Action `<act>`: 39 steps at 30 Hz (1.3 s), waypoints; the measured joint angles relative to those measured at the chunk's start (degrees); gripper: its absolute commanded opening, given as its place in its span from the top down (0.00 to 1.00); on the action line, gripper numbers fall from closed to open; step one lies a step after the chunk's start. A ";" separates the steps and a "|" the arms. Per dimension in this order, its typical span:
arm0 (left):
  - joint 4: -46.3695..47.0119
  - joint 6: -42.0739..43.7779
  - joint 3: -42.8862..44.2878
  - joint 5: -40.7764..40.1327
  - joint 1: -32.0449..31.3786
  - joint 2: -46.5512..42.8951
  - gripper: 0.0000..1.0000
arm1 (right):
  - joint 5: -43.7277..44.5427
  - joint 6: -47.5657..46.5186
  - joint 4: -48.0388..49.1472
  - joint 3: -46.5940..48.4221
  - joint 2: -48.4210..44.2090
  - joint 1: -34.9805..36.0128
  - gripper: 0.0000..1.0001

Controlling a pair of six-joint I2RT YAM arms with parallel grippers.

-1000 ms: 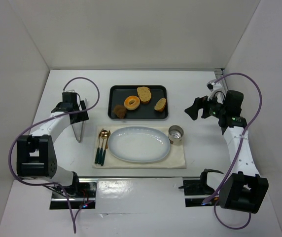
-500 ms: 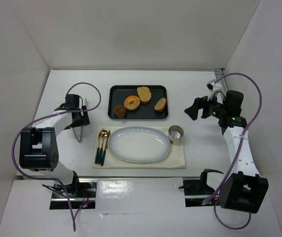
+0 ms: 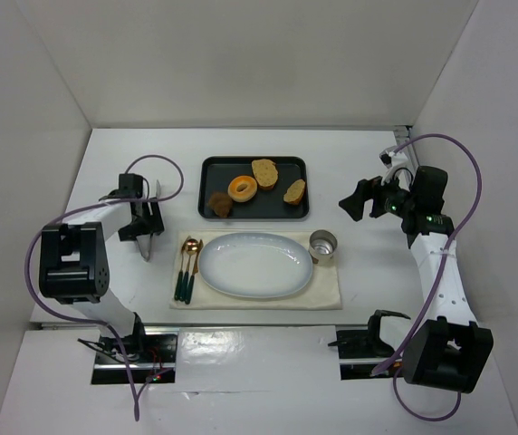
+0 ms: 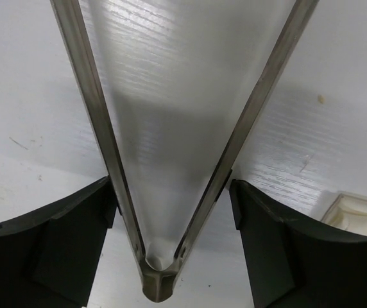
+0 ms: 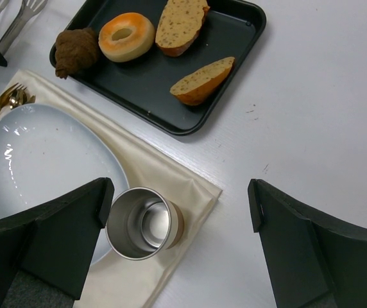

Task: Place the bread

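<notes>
My left end effector has moved down over the tongs, and its jaws have narrowed to flank both arms. I cannot tell if they grip yet. The bread sits untouched in the tray, so pickup hasn't begun. The right end effector is released.

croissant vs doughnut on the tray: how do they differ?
The croissant is dark brown and lumpy; the doughnut is orange-glazed and smooth. The croissant is solid with tapered ends; the doughnut is a ring with a hole. Both lie side by side on the black tray.
</notes>
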 measured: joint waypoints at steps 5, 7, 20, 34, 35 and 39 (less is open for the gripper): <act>0.07 -0.07 0.70 2.19 0.39 0.79 0.37 | 0.00 0.00 -0.02 0.00 0.00 0.00 0.01; 0.07 0.17 0.92 2.62 0.52 1.07 0.49 | 0.00 0.00 -0.02 0.00 0.00 0.00 0.01; -1.77 0.15 1.03 6.82 0.83 -3.37 0.95 | -0.02 0.00 -0.07 0.00 0.00 0.00 0.01; -6.82 -0.04 8.96 16.24 -12.55 -15.98 0.56 | -0.17 0.00 -0.15 0.00 0.02 0.00 0.01; -7.61 -0.07 9.60 16.50 -13.22 -16.11 0.55 | -0.20 0.00 -0.15 0.00 0.02 0.00 0.01; -9.77 0.00 11.82 17.55 -15.45 -16.61 0.50 | -0.17 0.00 -0.17 0.00 0.02 0.00 0.01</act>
